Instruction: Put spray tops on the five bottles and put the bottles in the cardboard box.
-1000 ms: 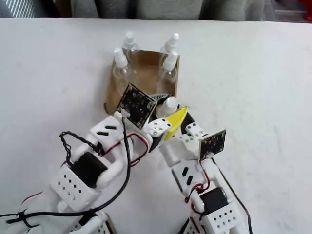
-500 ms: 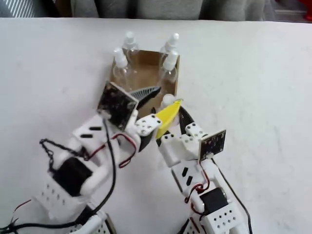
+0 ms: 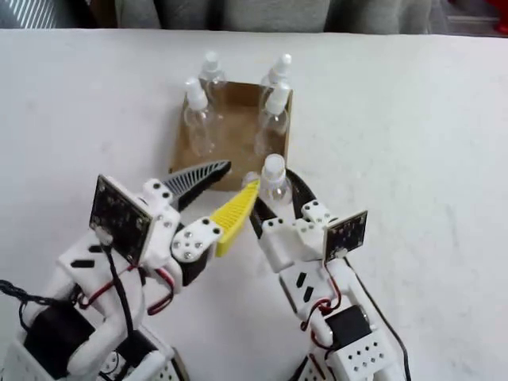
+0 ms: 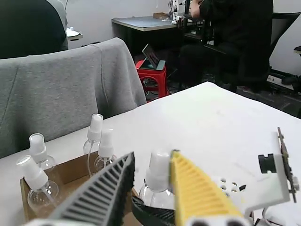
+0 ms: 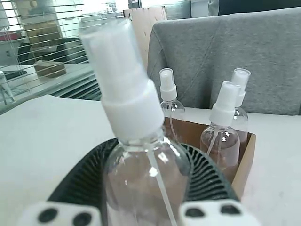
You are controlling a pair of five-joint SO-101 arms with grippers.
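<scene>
Fifth bottle gripped just outside the cardboard box

The right pincer (image 3: 274, 190) was clamped around a capped bottle (image 3: 275, 169) at the near edge of the box (image 3: 179, 151), by its right corner. The left pincer (image 3: 241, 176) was spread wide just beside it (its yellow finger (image 3: 236, 210) close to the bottle). Four capped bottles (image 3: 196, 111) stood inside the box, two on the left and two on the right, toward the far end, on the white surface (image 3: 413, 119).

White table (image 3: 413, 103); cardboard box (image 3: 234, 131) rests on it, centre, toward far edge.
</scene>
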